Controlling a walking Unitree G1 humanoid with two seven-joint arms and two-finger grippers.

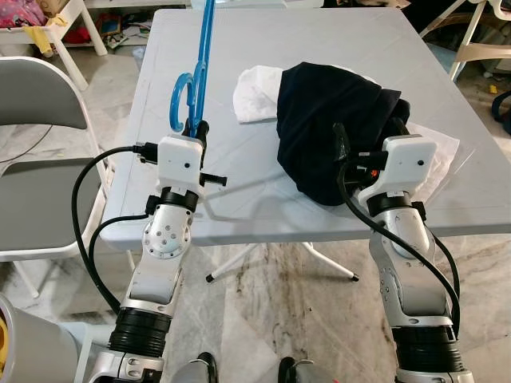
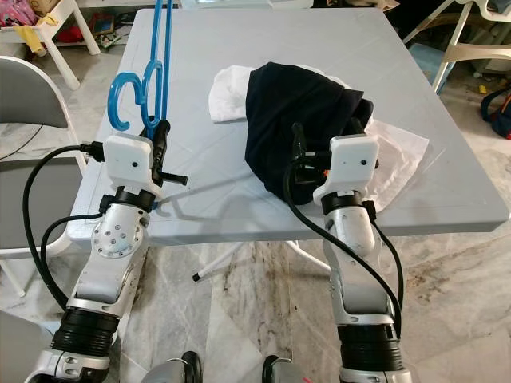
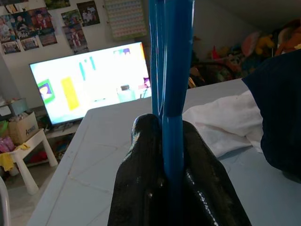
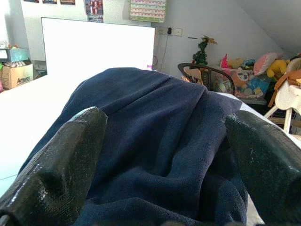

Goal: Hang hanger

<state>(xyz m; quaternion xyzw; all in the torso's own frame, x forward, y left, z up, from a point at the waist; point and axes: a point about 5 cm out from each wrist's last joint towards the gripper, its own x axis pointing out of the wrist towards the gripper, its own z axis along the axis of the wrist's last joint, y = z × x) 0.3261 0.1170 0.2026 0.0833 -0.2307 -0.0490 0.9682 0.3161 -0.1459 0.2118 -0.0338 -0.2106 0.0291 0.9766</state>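
My left gripper is shut on a blue plastic hanger, held upright over the left part of the grey table, its hook curling down near the gripper. In the left wrist view the hanger rises between the closed black fingers. A dark navy garment lies bunched on the table's right half, on top of a white cloth. My right gripper is open, its fingers spread on either side of the navy garment, close against it.
A grey folding chair stands left of the table. A white chair frame stands at the far right, a low white shelf at the far left. A bright screen stands beyond the table.
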